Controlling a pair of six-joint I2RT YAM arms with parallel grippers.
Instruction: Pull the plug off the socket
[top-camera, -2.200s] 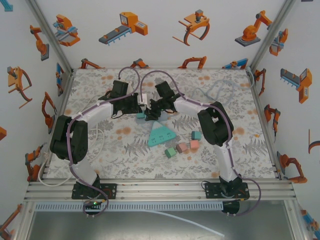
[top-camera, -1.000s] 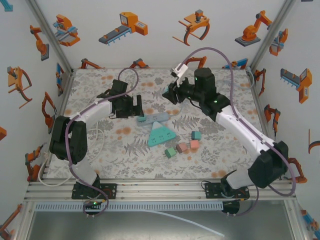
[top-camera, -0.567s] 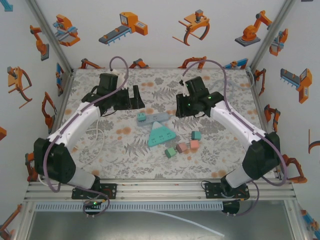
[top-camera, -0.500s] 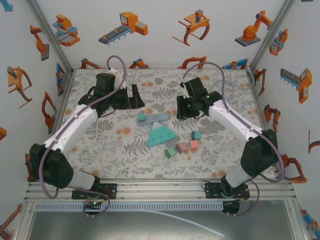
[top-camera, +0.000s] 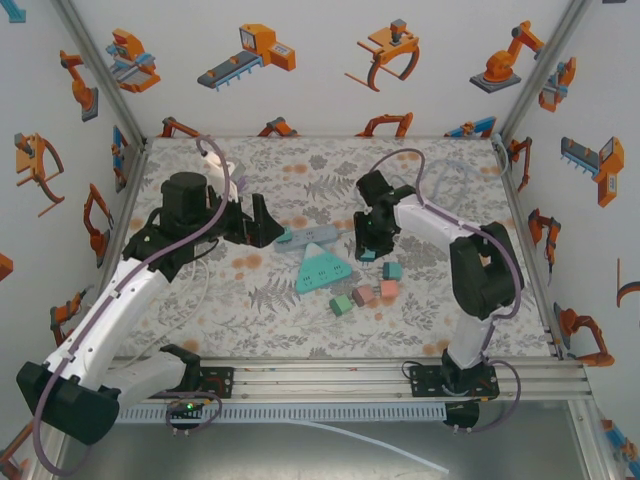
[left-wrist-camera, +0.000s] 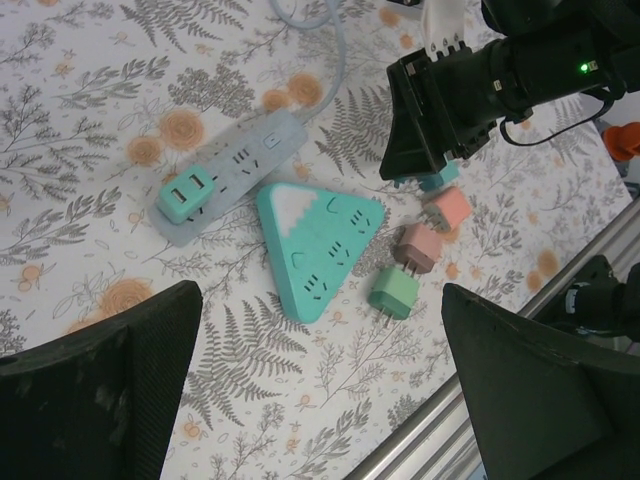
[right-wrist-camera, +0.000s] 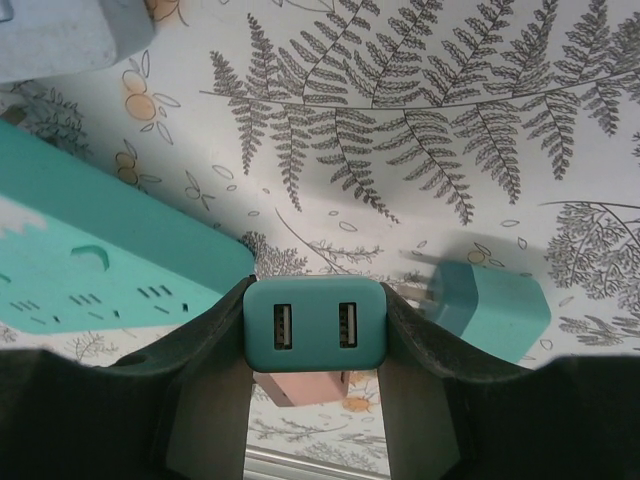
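Near desk edge: loose plugs. R fingers pinch teal plug just above them, right of triangle socket; long axis spans the fingers, prongs prob down. Farther: grey strip, 2nd teal plug seated. L fingers spread wide, nearer strip.

We're looking at the worktop, a pale sheet printed with grey ferns and orange blooms. White walls rise behind and beside it, dotted with orange robot-arm cartoons. Aluminium rails run along its near edge, under even light.
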